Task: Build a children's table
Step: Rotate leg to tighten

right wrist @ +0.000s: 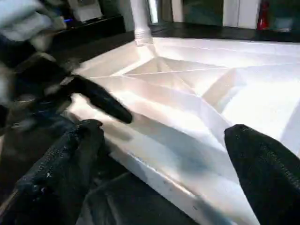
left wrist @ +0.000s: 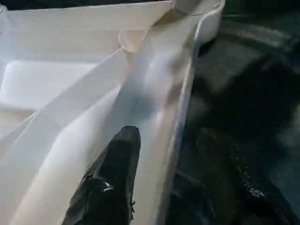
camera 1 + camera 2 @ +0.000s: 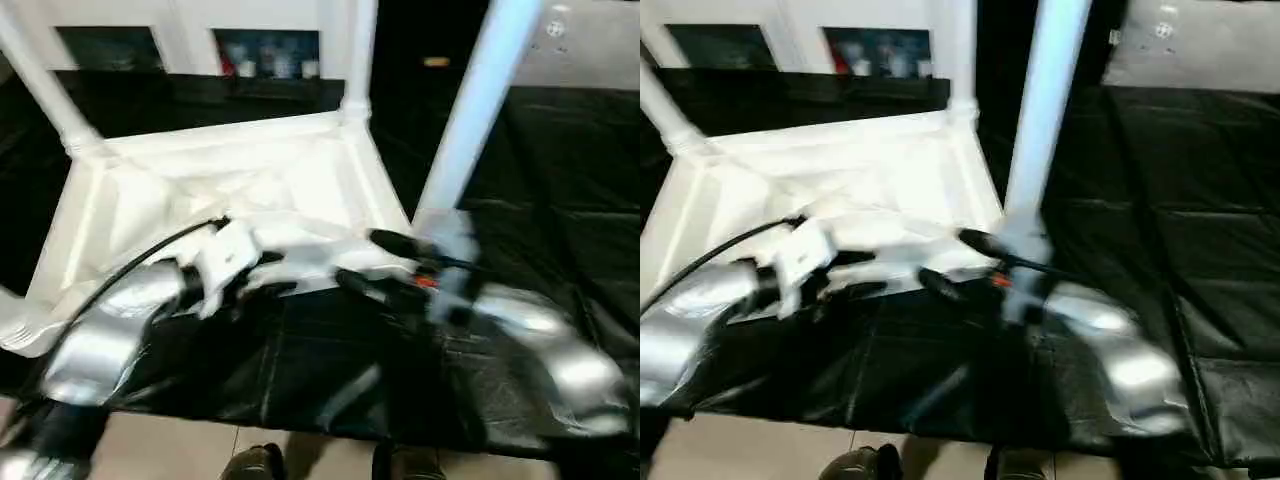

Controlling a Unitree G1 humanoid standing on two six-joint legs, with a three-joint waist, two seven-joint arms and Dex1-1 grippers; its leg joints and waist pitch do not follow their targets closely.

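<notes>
The children's table [image 3: 250,170] lies upside down on the black worktable, its ribbed underside facing up. White legs stand up from its corners, one at the near right [image 3: 480,100], one at the far right [image 3: 355,50] and one at the far left [image 3: 40,80]. My left gripper [image 2: 173,187] is at the top's near rim, open, with one finger [image 2: 112,187] inside the rim wall and the other outside it. My right gripper [image 3: 375,265] hangs wide open just in front of the near right corner, nothing between its fingers [image 1: 79,154].
The black-covered worktable [image 3: 560,200] stretches to the right and ends at a front edge close below my arms. A pair of shoes [image 3: 260,465] shows on the floor beneath that edge. A black cable [image 3: 140,260] arches over my left forearm.
</notes>
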